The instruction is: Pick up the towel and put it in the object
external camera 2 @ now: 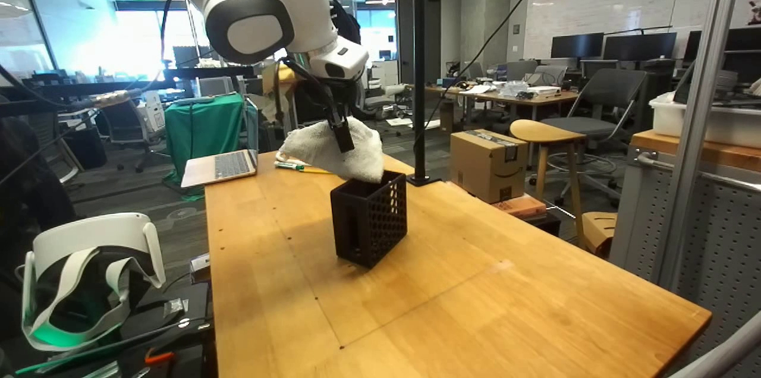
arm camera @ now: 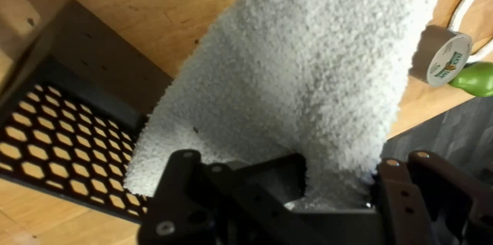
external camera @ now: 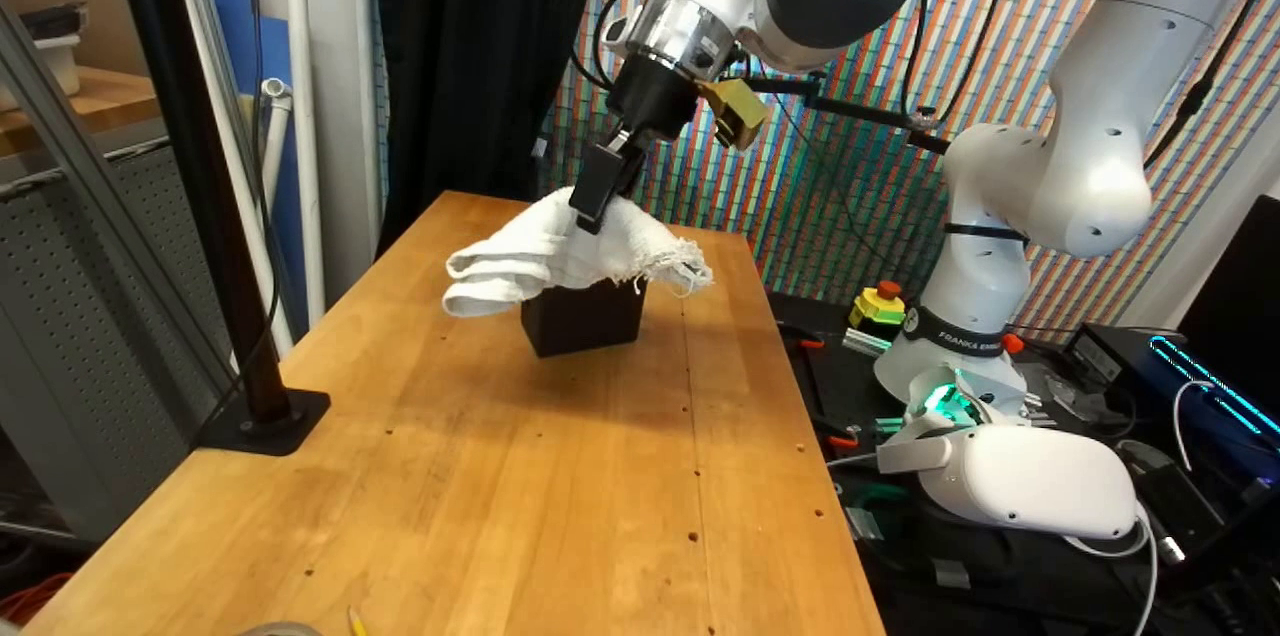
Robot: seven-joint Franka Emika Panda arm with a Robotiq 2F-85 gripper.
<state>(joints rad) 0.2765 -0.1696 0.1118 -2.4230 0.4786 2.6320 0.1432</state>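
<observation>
The white towel [external camera: 545, 251] hangs folded from my gripper [external camera: 598, 213], which is shut on its upper part. The towel's sides droop to both sides, and one end is frayed. The task's object is a black open-topped box [external camera: 582, 324] with honeycomb holes in a side; it stands upright on the table. In an exterior view the towel [external camera 2: 365, 149] hangs at the rim of the box [external camera 2: 351, 223]; I cannot tell whether they touch. In the wrist view the towel [arm camera: 300, 75] is between the fingers [arm camera: 339, 183] and covers part of the box [arm camera: 108, 56].
A black pole with a square base [external camera: 268, 421] stands at the table's edge. A laptop [external camera 2: 229, 165] and pens [external camera 2: 289, 166] lie at the table's end. A tape roll [arm camera: 443, 56] and a green object [arm camera: 477, 79] are there too. A VR headset [external camera: 1040, 478] is beside the table.
</observation>
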